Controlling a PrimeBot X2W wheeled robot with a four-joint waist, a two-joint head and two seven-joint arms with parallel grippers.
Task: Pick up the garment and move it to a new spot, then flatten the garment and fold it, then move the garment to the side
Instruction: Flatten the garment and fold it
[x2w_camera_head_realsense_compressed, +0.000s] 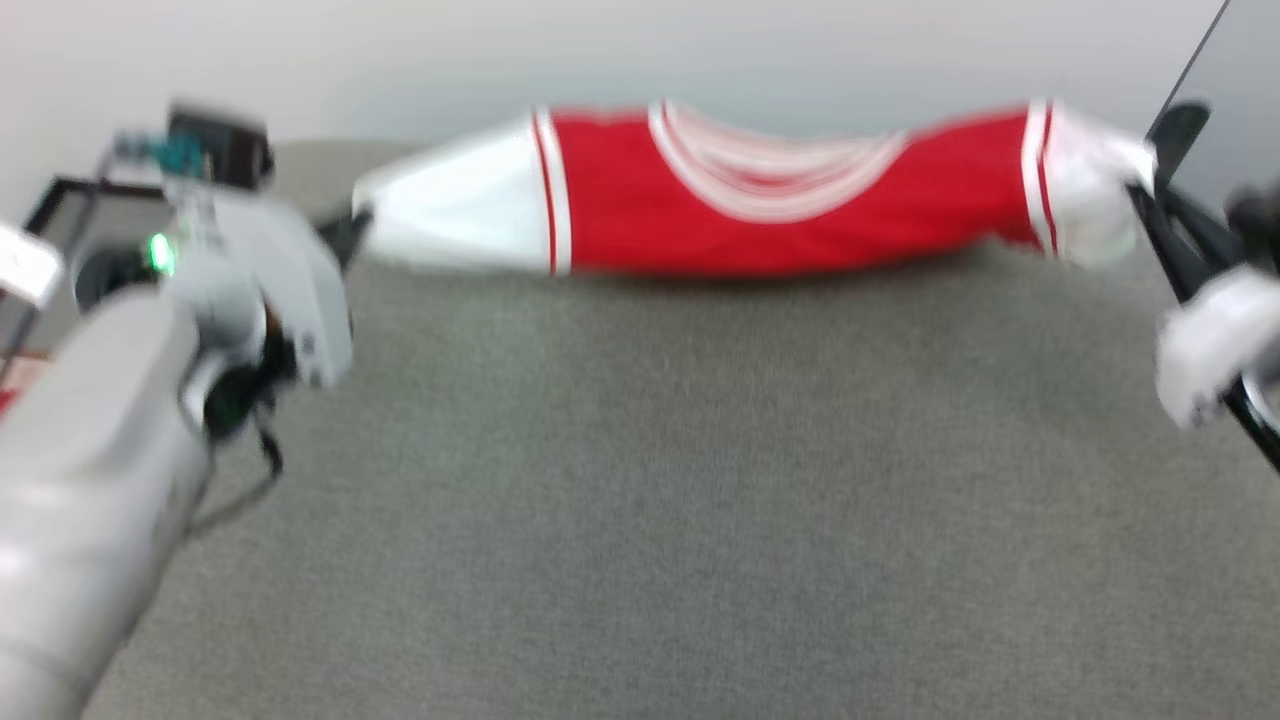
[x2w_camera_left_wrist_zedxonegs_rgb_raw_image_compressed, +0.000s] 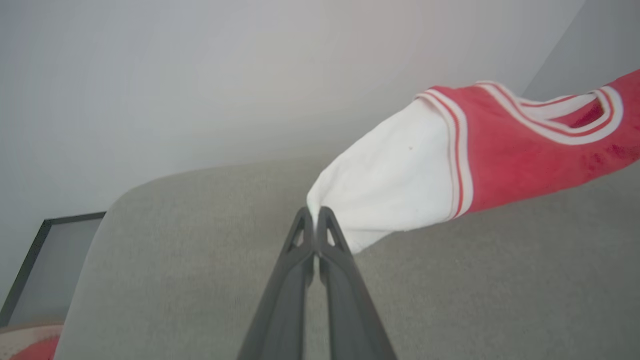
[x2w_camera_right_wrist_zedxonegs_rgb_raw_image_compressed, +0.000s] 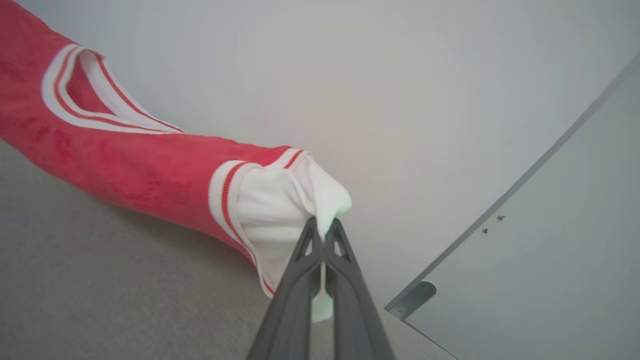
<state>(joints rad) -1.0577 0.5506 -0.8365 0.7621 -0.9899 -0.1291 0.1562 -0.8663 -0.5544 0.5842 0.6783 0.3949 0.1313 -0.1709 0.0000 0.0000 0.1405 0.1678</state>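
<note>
The garment (x2w_camera_head_realsense_compressed: 770, 195), a red jersey with white striped trim and white sleeve ends, hangs stretched sideways above the far part of the grey table (x2w_camera_head_realsense_compressed: 660, 480). My left gripper (x2w_camera_left_wrist_zedxonegs_rgb_raw_image_compressed: 314, 214) is shut on the white fabric of its left end (x2w_camera_left_wrist_zedxonegs_rgb_raw_image_compressed: 390, 185); in the head view the left gripper (x2w_camera_head_realsense_compressed: 345, 235) pinches that white tip. My right gripper (x2w_camera_right_wrist_zedxonegs_rgb_raw_image_compressed: 324, 225) is shut on the white fabric of the right end (x2w_camera_right_wrist_zedxonegs_rgb_raw_image_compressed: 280, 205), seen in the head view as the right gripper (x2w_camera_head_realsense_compressed: 1150, 175) at the far right. The lettering is hidden.
A grey cloth-covered table spreads toward me below the garment. A pale wall (x2w_camera_head_realsense_compressed: 640, 50) stands behind it. A dark-framed panel (x2w_camera_left_wrist_zedxonegs_rgb_raw_image_compressed: 45, 270) lies beyond the table's left edge, and a grey board with a metal bracket (x2w_camera_right_wrist_zedxonegs_rgb_raw_image_compressed: 415, 297) stands at the right.
</note>
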